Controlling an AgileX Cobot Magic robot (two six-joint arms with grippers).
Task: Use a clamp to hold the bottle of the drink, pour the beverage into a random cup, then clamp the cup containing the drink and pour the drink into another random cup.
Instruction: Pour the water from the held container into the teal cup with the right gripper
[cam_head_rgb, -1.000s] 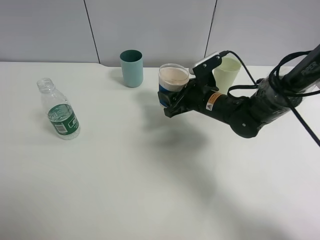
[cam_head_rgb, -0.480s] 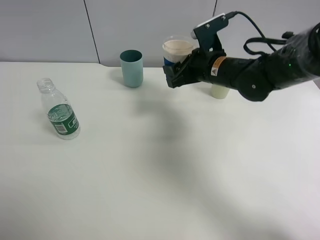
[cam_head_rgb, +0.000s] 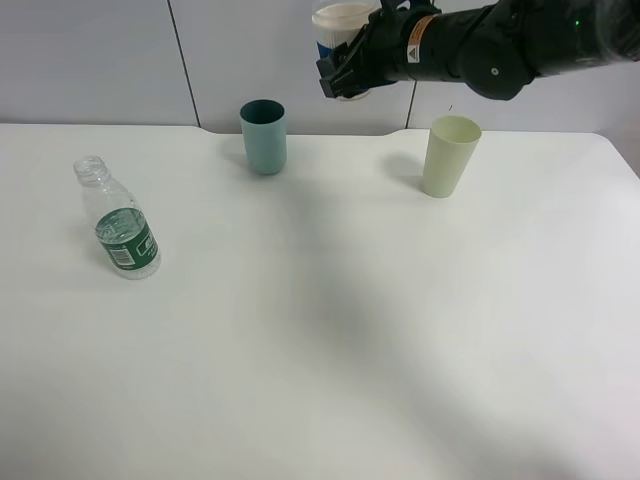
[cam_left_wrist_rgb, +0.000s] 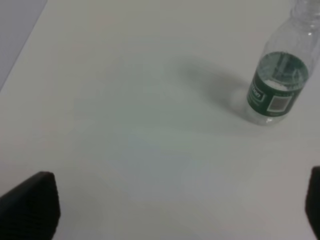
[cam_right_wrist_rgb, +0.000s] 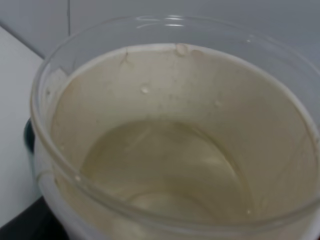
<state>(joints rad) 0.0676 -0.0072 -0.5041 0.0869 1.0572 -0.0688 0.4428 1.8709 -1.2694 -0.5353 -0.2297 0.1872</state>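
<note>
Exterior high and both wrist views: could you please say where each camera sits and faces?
Exterior high: mounted high, facing down across the table to the wall; shows the right hand holding the clear cup.
Left wrist: on the left arm, facing the bottle; left hand fingers show, spread.
Right wrist: on the right arm, facing into the clear cup; hand barely shows.
Shared: the bottle, exterior high and left wrist.

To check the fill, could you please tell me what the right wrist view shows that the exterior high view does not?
Only the right wrist view shows liquid pooled in the held cup. Only the exterior high view shows the bottle, pale cup and right arm. Both show the held cup.
</note>
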